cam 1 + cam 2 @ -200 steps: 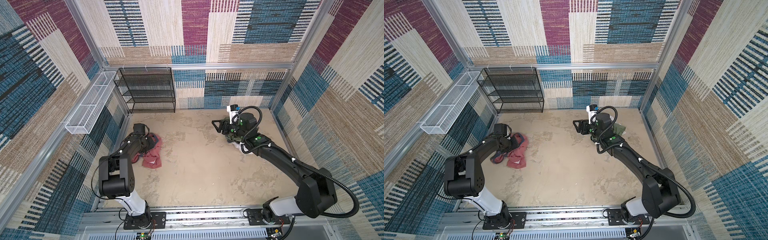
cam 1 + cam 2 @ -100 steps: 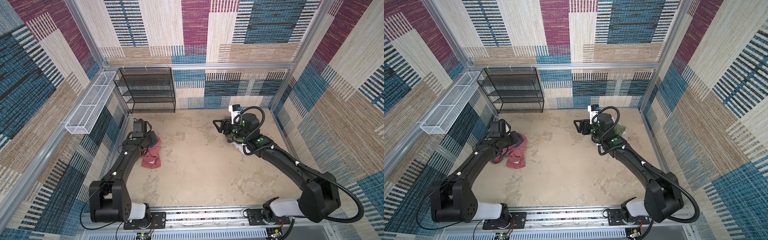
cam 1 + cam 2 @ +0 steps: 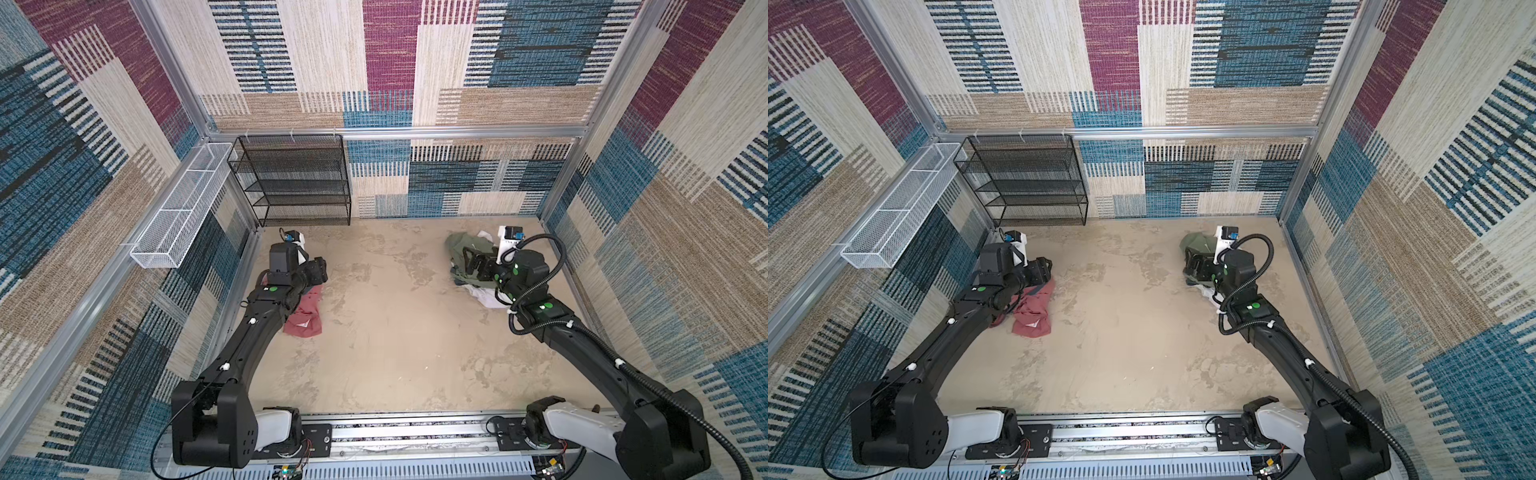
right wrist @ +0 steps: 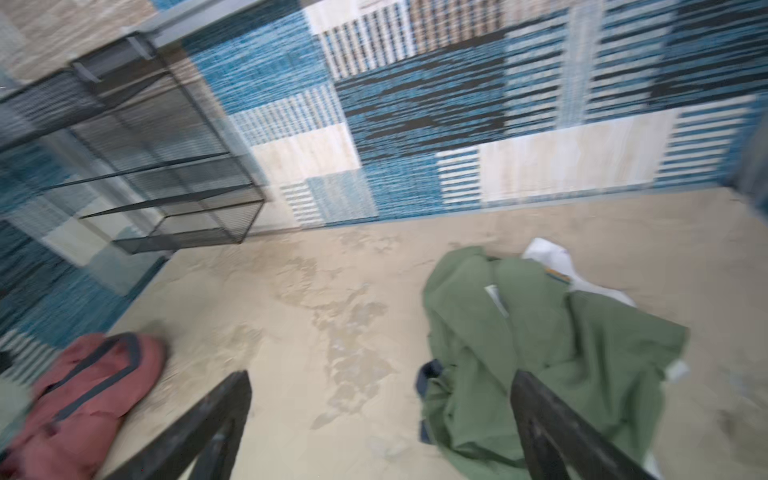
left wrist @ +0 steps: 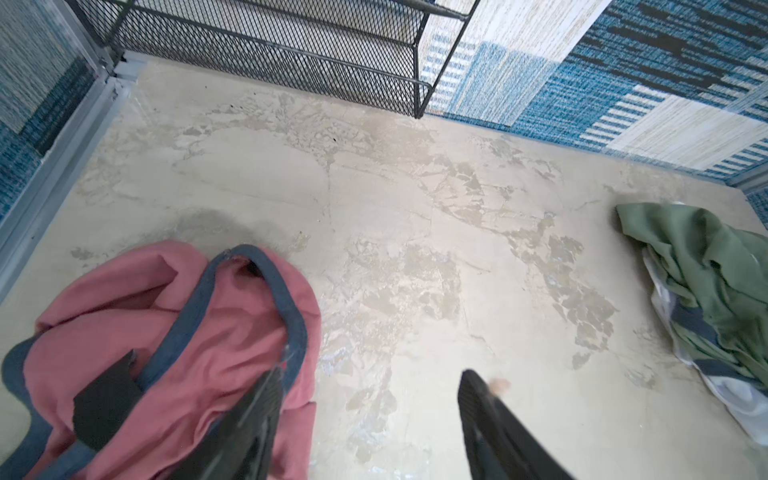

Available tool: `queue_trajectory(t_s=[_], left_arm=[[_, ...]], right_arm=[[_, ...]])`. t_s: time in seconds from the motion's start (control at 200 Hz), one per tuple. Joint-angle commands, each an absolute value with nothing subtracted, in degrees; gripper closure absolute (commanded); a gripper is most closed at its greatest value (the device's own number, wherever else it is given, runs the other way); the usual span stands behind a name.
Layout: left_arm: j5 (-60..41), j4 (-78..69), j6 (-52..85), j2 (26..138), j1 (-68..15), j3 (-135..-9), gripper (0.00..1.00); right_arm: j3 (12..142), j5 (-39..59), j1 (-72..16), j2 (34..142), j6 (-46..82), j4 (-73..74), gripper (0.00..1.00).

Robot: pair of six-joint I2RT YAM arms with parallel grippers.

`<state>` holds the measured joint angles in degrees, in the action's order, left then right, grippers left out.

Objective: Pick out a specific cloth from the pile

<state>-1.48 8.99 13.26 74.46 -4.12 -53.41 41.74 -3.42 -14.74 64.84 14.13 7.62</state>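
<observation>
The cloth, dusty red with grey-blue trim, lies crumpled on the floor at the left, apart from the pile. My left gripper hovers over its far edge, open and empty. In the left wrist view one finger overlaps the cloth. At the right the pile now shows an olive-green garment on top of a white one. My right gripper hangs wide open above the green garment's near edge, holding nothing.
A black mesh shelf rack stands against the back wall at the left. A white wire basket hangs on the left wall. Patterned walls close in on three sides. Bare beige floor separates the cloth and the pile.
My left gripper has opened and let go of the red cloth, which stays on the floor, while the left arm rose higher. The right gripper opened wider above the green garment.
</observation>
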Motion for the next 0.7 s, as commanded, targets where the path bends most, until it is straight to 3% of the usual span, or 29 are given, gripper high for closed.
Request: queue_trajectory(t_s=[0.0, 0.12, 0.426, 0.696], left_arm=[[5.7, 1.3, 9.7, 73.9, -4.0, -49.8, 0.29], [10.7, -6.6, 5.8, 74.1, -3.7, -43.7, 0.28], [12.6, -26.4, -1.4, 78.0, -3.6, -31.7, 0.28], [8.9, -48.2, -2.3, 85.5, -2.5, -22.8, 0.28]], right_arm=[[35.8, -12.6, -12.2, 64.0, 10.1, 17.0, 0.00], [27.3, -17.1, -9.6, 64.4, 8.5, 27.1, 0.00], [13.5, -28.0, -8.0, 71.7, 7.2, 48.9, 0.00], [9.8, -24.8, -7.2, 76.2, 0.2, 66.2, 0.00]])
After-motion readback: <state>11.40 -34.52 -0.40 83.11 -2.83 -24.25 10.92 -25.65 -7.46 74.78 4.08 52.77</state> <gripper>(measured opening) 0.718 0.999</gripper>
